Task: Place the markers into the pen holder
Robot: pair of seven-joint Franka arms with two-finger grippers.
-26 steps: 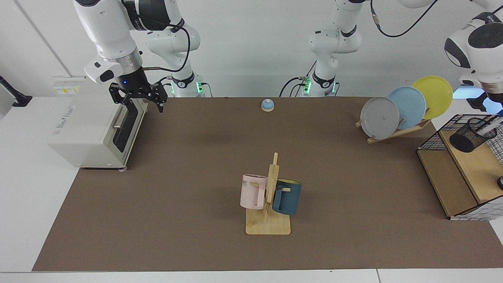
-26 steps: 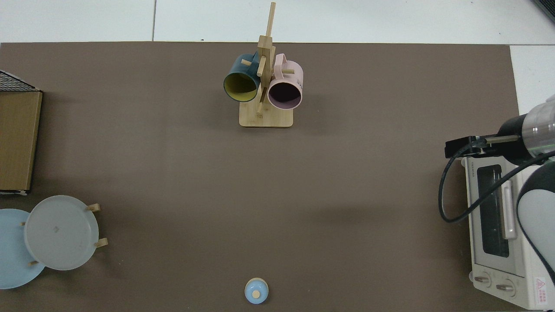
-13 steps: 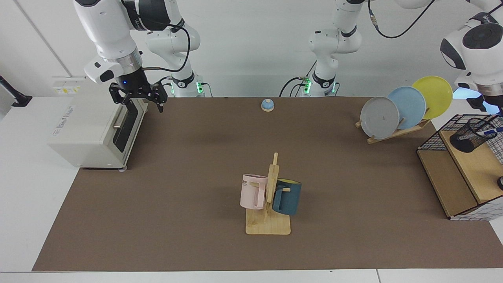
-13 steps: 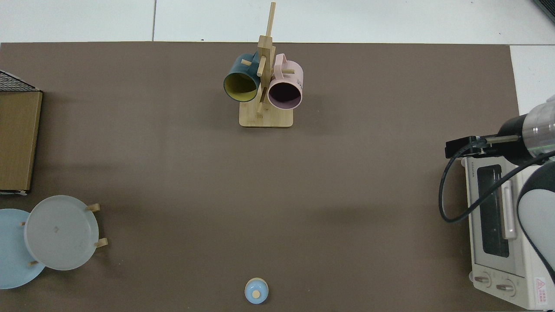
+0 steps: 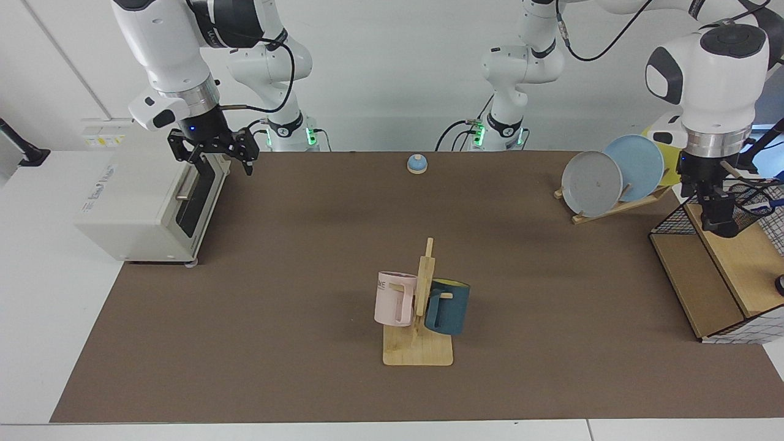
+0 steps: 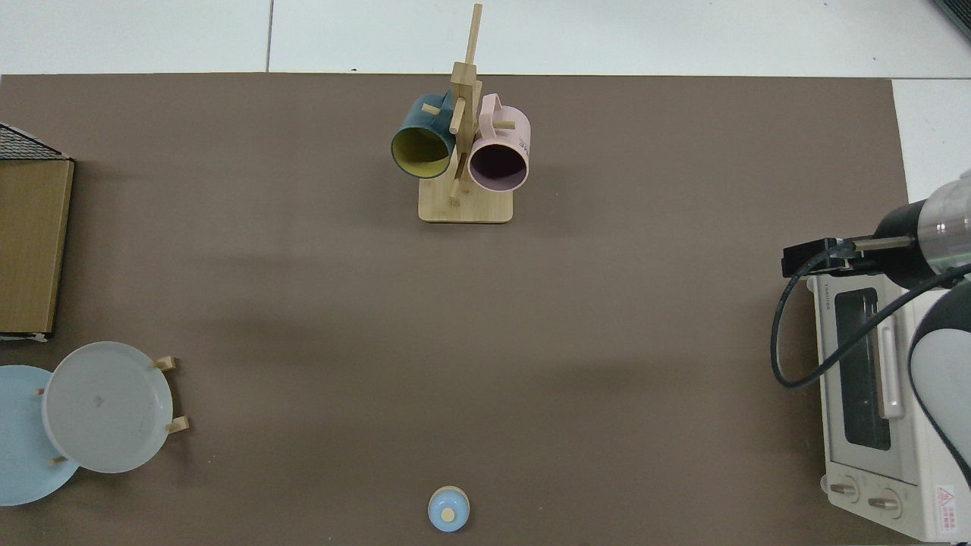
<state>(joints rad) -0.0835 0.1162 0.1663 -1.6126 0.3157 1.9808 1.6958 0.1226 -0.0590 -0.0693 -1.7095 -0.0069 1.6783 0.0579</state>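
Facing view, right edge of the frame: a black wire-grid basket with a wooden shelf holds the pen holder, a small black mesh cup lying tilted on the shelf with most of its body hidden behind the left gripper. A marker shows as a short white and blue piece at the holder's far right; whether it sits fully inside the cup cannot be told. The left gripper hangs from the white arm that enters at the upper right and points down in front of the holder; how far its fingers are parted, and whether they hold anything, cannot be told. The marker lies just to the right of this gripper, near it but apart.

Behind the basket, a wooden rack carries a grey, a blue and a yellow plate on edge. At centre, a mug tree bears a pink mug and a dark blue mug; in the top view both mugs appear empty. A small blue bell stands at the mat's far edge.

Upper left of the frame: the right gripper waits above the toaster oven, its fingers spread wide and empty. In the top view it appears at the right edge.
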